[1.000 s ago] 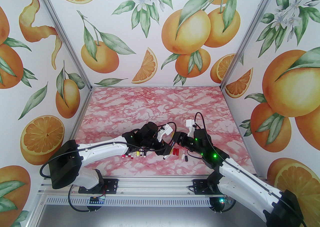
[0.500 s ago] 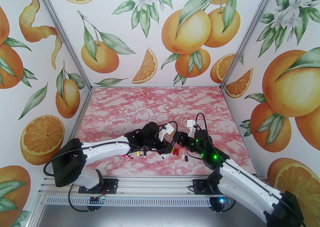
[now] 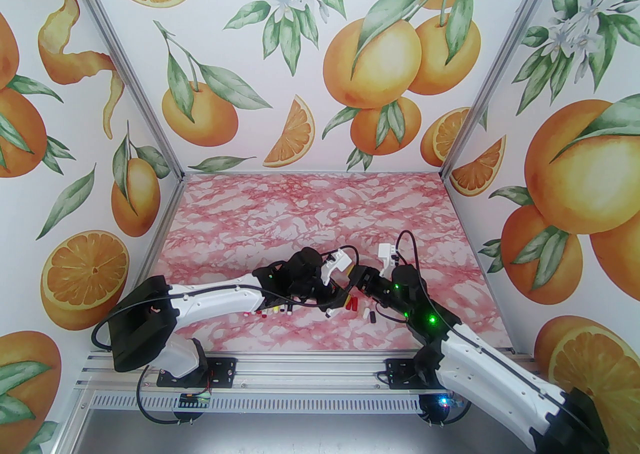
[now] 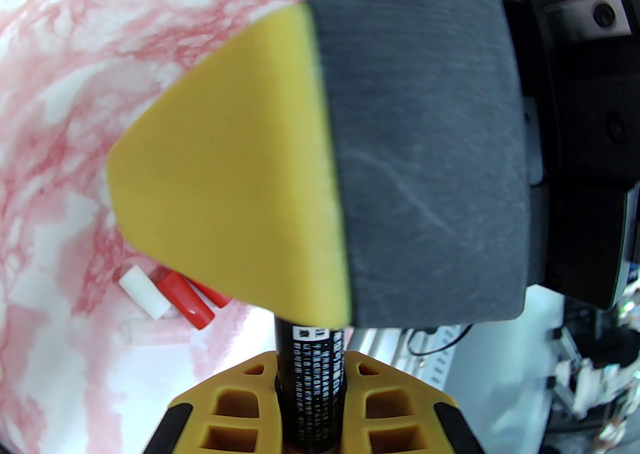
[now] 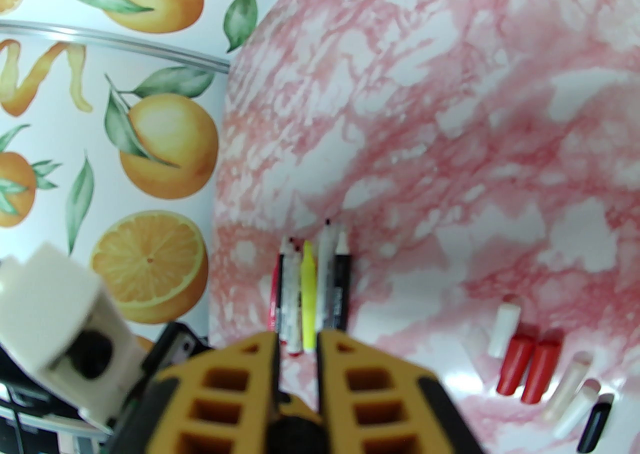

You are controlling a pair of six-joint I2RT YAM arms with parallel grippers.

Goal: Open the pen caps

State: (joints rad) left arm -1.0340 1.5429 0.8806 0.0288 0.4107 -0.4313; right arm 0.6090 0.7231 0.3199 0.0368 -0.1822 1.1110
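Clamping a black pen (image 4: 309, 402) — white print (image 4: 316, 344) illegible — the left pincer (image 4: 310, 367) faces the closed right pincer (image 5: 297, 342).

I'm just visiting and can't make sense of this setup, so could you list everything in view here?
table: one, pink marbled, floor of the booth.
walls: three, white with an orange-fruit print, around the table.
pens in a row: five or six, pink, white, yellow and black, side by side near the front, left of centre.
loose caps: at least six, two red, three whitish, one black, lying right of the row.
held pen: one, black with white print, in the left claw.
arms: two, white and black, reaching in from the front edge.
left claw: one, yellow and black, shut on the held pen.
right claw: one, yellow and black, shut and empty, by the held pen.
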